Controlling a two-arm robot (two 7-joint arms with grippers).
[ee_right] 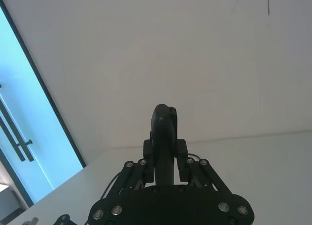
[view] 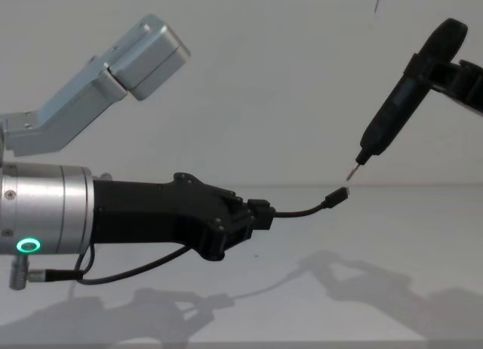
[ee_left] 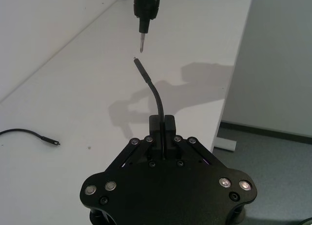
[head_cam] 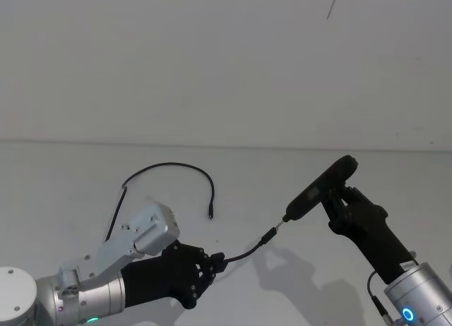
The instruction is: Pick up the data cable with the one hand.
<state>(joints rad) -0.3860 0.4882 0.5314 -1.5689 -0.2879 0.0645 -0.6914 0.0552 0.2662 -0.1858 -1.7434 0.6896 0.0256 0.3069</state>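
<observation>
The data cable (head_cam: 169,165) is a long thin black cord lying in an arc on the white table, beyond my left arm, with one plug end (ee_left: 54,142) resting free. Its other end is gripped. My left gripper (head_cam: 212,262), on the silver arm with the green ring light, is shut on the cord near that end, whose black plug (view: 339,195) is held above the table. My right gripper (head_cam: 339,199) is shut on a dark pen-like pointed tool (view: 396,107). The tool's tip hovers just short of that plug.
The white table (head_cam: 339,164) runs back to a plain wall. Its right-hand edge (ee_left: 229,113) drops to a grey floor. A thin black lead (view: 128,270) hangs under my left arm.
</observation>
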